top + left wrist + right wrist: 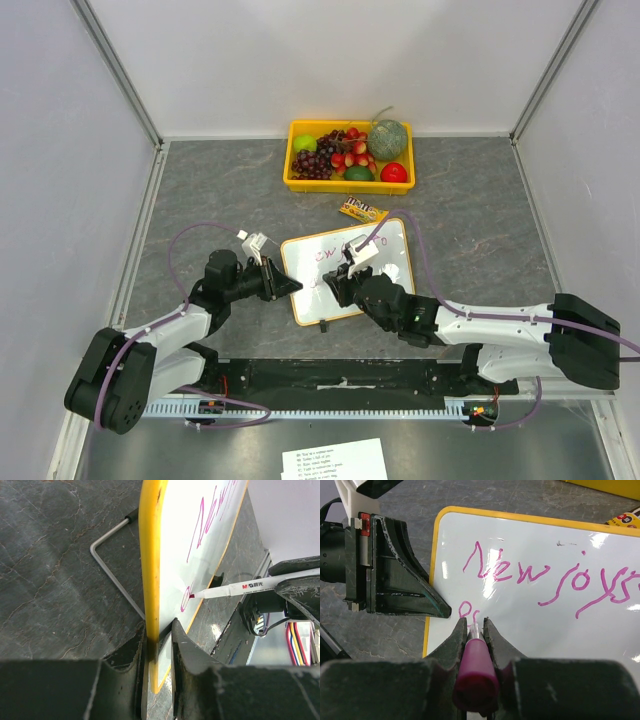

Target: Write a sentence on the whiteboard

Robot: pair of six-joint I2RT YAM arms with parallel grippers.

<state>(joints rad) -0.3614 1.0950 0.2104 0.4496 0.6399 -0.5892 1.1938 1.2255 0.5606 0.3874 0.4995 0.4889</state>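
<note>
1. Top external view gives you the whiteboard (395, 262) lying at an angle on the grey table (480, 200), near the middle between the two arms. A candy packet (362, 211) sits just beyond its far edge, and a yellow tray (350, 187) of fruit stands farther back.
2. Your left gripper (290, 287) is clamped on the board's left edge. In the left wrist view both fingers (200, 670) press the yellow frame from either side, with no gap showing.
3. Your right gripper (340, 283) hangs over the near-left part of the board. Its jaws are almost fully closed around a marker (475, 672), whose purple end faces the right wrist camera.
4. From the left wrist you see the marker's white barrel come in from the right, with its tip touching the board's surface.
5. The sentence (520, 570) runs across the upper part of the board in pink-purple strokes and begins "New joys". A small loop or two sits beneath "New", right at the marker tip.
6. A bent wire stand (107, 565) shows beside the frame in the left wrist view, against the table.
7. A printed paper sheet (335, 460) lies at the near edge, in front of the arm bases.
</note>
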